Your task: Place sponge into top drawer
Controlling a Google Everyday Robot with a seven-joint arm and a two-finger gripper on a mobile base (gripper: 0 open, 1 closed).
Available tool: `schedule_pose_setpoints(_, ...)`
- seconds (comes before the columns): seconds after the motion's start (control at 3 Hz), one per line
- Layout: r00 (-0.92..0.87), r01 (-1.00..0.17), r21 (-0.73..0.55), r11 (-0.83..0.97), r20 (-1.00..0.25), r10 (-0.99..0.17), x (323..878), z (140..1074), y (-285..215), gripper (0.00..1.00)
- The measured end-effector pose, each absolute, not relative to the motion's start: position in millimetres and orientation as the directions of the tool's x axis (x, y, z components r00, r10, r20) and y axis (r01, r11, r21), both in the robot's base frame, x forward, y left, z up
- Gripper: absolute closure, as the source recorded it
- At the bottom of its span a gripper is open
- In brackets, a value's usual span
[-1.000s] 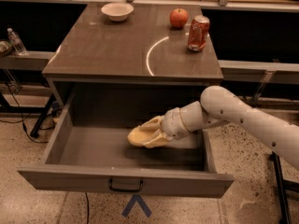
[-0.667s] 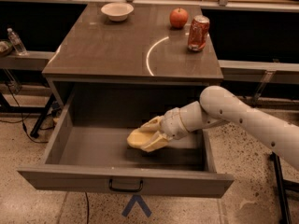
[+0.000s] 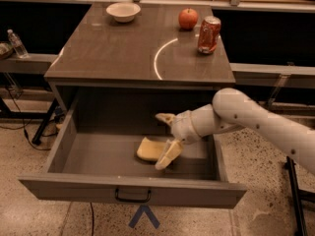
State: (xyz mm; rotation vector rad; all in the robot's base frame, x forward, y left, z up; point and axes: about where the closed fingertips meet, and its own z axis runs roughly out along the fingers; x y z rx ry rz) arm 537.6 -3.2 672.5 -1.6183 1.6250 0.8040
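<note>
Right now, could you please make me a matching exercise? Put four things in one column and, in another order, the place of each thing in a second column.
Things:
1. sponge
2. bowl
3. red can
4. claw

Places:
A. far left part of the cabinet top
B. lying on the floor of the open top drawer
C. hanging inside the drawer, open, at the sponge's right end
D. right side of the cabinet top, beside the apple

Pairs: 1-B, 2-A, 3-D, 4-C

pale yellow sponge (image 3: 149,149) flat in open top drawer (image 3: 98,156), splayed gripper (image 3: 167,135) alongside
</note>
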Motion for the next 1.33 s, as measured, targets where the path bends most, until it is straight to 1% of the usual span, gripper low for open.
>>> schedule_pose_setpoints(0.33,-0.022,-0.992,-0.054,0.112,-0.813,-0.582,543,694,-27,0.0)
schedule_pose_setpoints(0.67,-0.081,-0.974,-0.083,0.212,-0.745,-0.662,544,737,-81,0.0)
schedule_pose_setpoints(1.0,-0.114,-0.945,-0.161,0.285,-0.654,-0.748,546,810,-131,0.0)
schedule_pose_setpoints(1.33,-0.049,-0.894,-0.337,0.295,-0.581,-0.812,564,919,-159,0.0)
